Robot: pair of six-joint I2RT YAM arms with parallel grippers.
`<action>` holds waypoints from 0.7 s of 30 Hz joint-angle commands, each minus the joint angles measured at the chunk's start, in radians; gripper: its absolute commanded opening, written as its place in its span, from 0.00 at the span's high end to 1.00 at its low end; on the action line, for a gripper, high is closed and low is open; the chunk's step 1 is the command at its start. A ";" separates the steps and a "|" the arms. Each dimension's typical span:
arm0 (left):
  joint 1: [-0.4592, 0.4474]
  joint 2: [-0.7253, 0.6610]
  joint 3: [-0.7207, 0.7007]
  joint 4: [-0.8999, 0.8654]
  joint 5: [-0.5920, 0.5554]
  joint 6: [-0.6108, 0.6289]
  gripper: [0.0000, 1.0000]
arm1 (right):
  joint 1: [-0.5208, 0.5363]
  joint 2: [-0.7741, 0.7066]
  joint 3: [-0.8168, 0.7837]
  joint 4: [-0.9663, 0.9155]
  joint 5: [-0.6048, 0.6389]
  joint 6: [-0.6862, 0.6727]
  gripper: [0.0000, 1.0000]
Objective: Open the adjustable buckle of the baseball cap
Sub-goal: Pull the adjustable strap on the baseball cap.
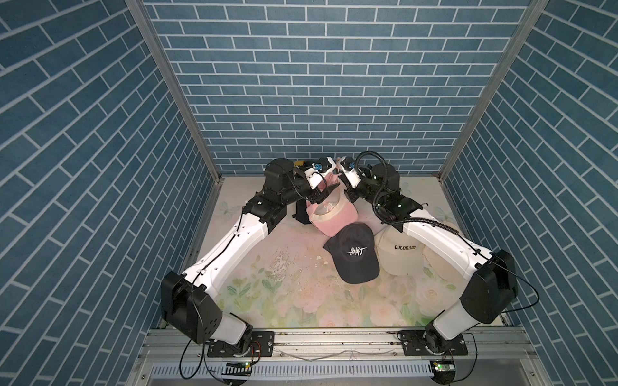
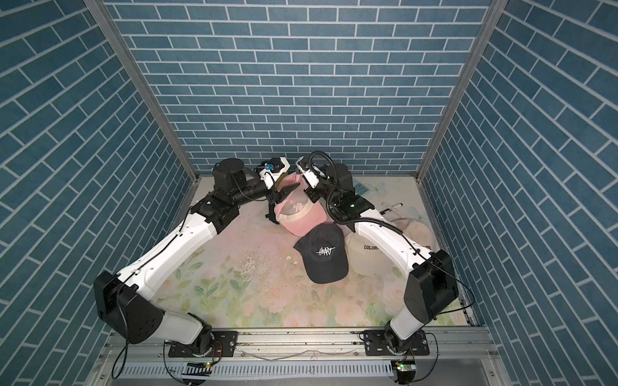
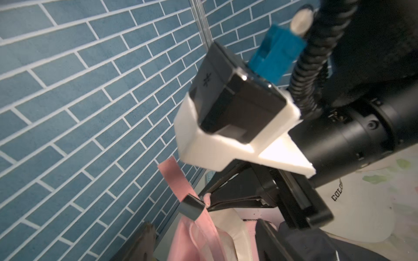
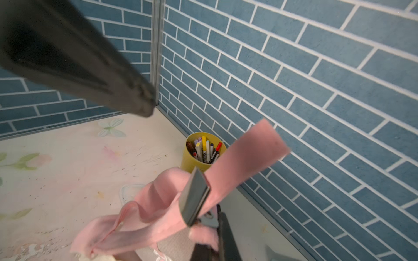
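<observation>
We see soft, matt pink cloth on the cap [image 1: 334, 217] and its strap [image 4: 246, 153]; the buckle [image 4: 194, 198] is smooth, glossy dark metal. The counter [image 1: 287, 300] wears a floral print, scuffed and flaking in patches. The pen cup [image 4: 187, 162] looks like smooth yellow plastic.

The pink fabric baseball cap [image 1: 334, 222] sits near the middle of the tabletop's far edge. In both top views it is tipped so that its cream lining [image 2: 294, 214] faces upward, with its back raised off the tabletop. At the back, a dark metal buckle [image 4: 194, 198] sits across the pink fabric strap [image 4: 246, 156]. The strap's flat free end sticks out beyond the buckle into the air.
</observation>
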 commanded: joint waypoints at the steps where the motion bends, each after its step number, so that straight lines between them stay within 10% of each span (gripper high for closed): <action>1: 0.000 0.024 0.062 -0.032 0.040 0.107 0.23 | -0.005 -0.040 0.038 -0.006 -0.076 -0.069 1.00; 21: 0.024 0.066 0.068 -0.115 0.169 0.117 0.30 | -0.025 -0.048 0.049 -0.025 -0.151 -0.060 1.00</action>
